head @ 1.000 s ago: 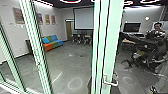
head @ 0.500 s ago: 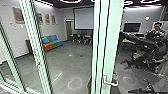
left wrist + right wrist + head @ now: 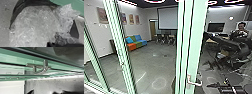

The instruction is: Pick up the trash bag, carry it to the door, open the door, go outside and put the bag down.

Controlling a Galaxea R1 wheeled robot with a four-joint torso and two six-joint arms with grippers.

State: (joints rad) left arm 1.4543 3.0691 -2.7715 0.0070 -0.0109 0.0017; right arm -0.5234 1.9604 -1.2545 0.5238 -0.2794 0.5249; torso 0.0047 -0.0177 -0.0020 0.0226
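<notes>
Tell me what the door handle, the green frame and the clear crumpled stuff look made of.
Door handle: metal, likely steel, smooth; silvery grey, with highlights along its bend.
Green frame: perhaps coated metal; even colour, straight edges, but not certain.
Clear crumpled stuff: thin plastic, glossy; see-through folds with bright glints.

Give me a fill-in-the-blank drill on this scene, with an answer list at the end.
The sofa combines blue, green and ____ sections.
The door handle sits on a door frame coloured pale ____.
The trash bag around the crumpled clear plastic is ____.
In the head view, the person is toward the picture's ____ edge.

Missing words: orange; green; black; right.
</notes>
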